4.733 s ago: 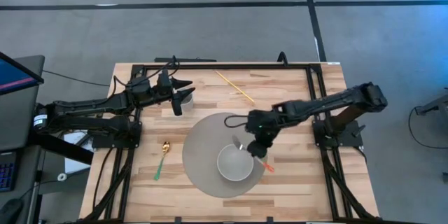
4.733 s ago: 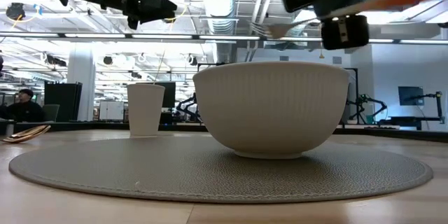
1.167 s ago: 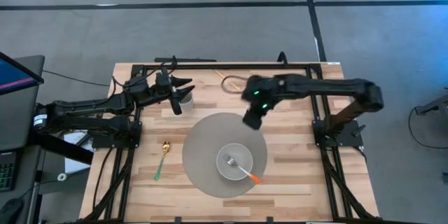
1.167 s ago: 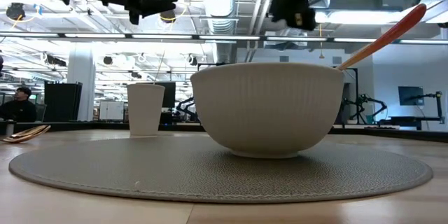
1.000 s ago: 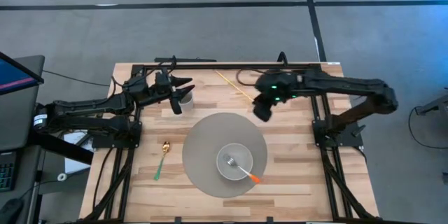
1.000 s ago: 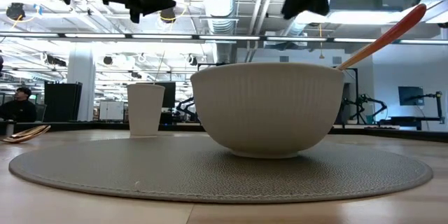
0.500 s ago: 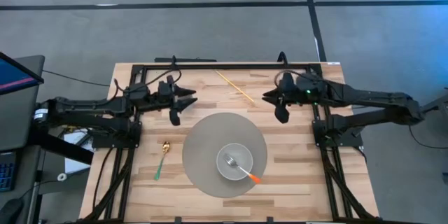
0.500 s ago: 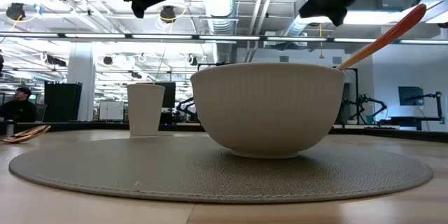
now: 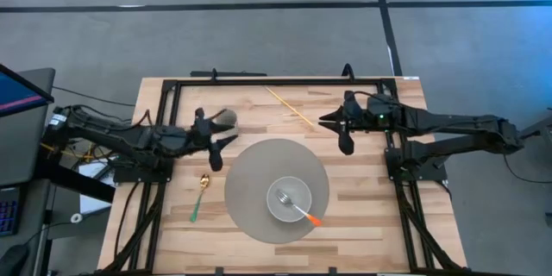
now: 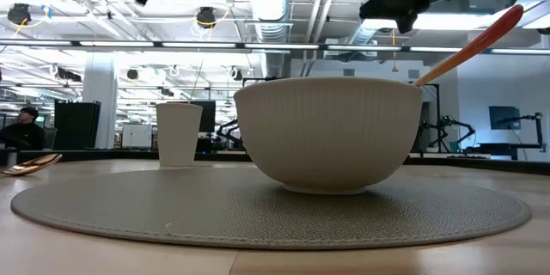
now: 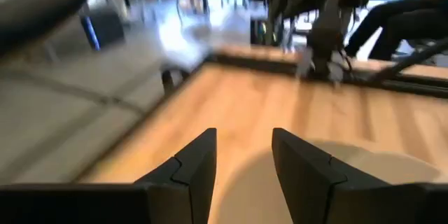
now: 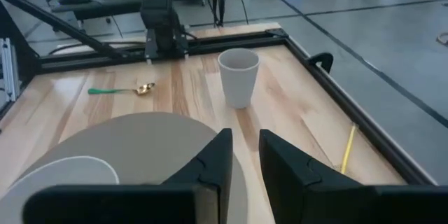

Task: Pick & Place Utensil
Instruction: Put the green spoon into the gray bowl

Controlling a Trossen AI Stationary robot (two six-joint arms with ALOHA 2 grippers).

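While the orange-handled fork [image 9: 297, 208] rests in the white bowl [image 9: 289, 200] on the round grey mat [image 9: 250, 172], both grippers hang empty, fingers parted: the right gripper [image 9: 337, 129] beyond the mat's far right edge, the left gripper [image 9: 211, 141] by the white cup [image 9: 226, 119]. A green-handled spoon [image 9: 200, 193] lies left of the mat, and a yellow stick [image 9: 289, 107] lies between the grippers near the far edge.

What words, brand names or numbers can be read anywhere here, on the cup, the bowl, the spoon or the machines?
None: no readable text shows in any view.
The white cup and the white bowl are plain.
The gold spoon with the green handle bears no visible mark.
The lit screens in the room behind are too small to read.
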